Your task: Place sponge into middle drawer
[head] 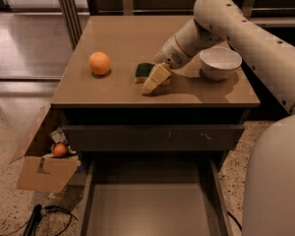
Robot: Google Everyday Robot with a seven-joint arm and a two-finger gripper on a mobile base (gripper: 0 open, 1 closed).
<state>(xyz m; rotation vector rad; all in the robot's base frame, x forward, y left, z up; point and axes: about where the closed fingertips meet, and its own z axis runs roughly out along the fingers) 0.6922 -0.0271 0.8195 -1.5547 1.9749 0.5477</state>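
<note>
Gripper (pixel 156 77) at sponge (pixel 143 71) on tabletop (pixel 123 43); grasped or not, cannot tell. Middle drawer (pixel 152 215) open, seemingly bare. Transfer pending.

Cream tool (pixel 156 78) at green-yellow sponge (pixel 143 70), grey-brown drawer (pixel 147 211)

Sponge (pixel 144 71) partly behind gripper (pixel 154 80)
</note>
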